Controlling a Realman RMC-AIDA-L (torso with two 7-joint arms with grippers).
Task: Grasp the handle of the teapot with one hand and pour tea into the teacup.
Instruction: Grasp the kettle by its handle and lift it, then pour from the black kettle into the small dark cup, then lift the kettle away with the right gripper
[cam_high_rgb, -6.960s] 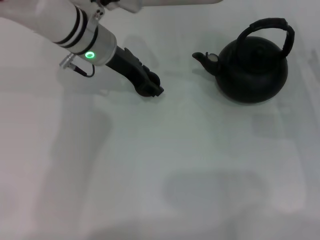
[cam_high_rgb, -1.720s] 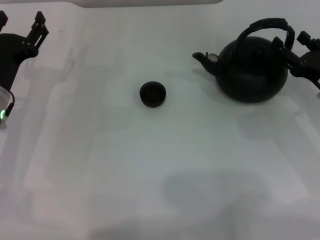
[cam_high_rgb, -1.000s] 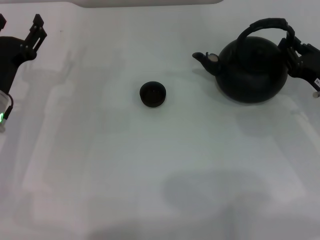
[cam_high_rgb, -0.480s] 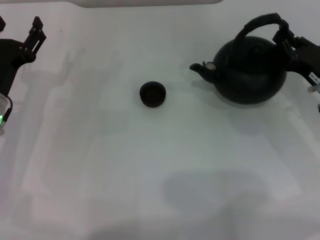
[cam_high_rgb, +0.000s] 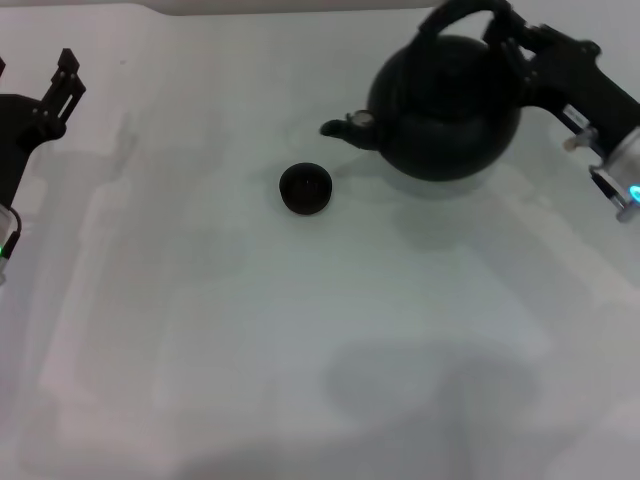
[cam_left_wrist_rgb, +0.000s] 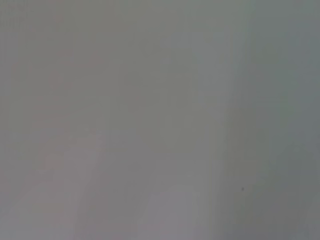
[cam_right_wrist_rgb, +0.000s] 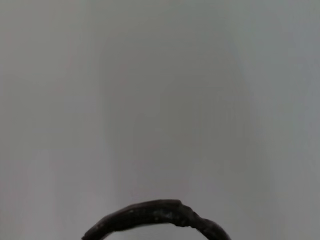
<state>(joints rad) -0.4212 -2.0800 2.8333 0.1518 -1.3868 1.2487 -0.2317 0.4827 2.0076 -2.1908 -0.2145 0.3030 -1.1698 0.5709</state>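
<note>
The round black teapot (cam_high_rgb: 445, 105) hangs above the table at the back right, its spout (cam_high_rgb: 345, 129) pointing left toward the teacup. My right gripper (cam_high_rgb: 508, 38) is shut on the far-right side of its arched handle (cam_high_rgb: 455, 12). An arc of that handle (cam_right_wrist_rgb: 155, 216) also shows in the right wrist view. The small black teacup (cam_high_rgb: 305, 188) stands on the white table, left of and a little nearer than the spout. My left gripper (cam_high_rgb: 45, 90) is parked at the far left edge, fingers open and empty.
The white table (cam_high_rgb: 300, 330) carries only the cup. A pale raised edge (cam_high_rgb: 300, 6) runs along the back. The left wrist view shows only bare surface.
My right gripper closed on the handle, lifted the teapot off the table and carried it left toward the cup. My left gripper let go of the cup and moved up and away to the far left edge.
</note>
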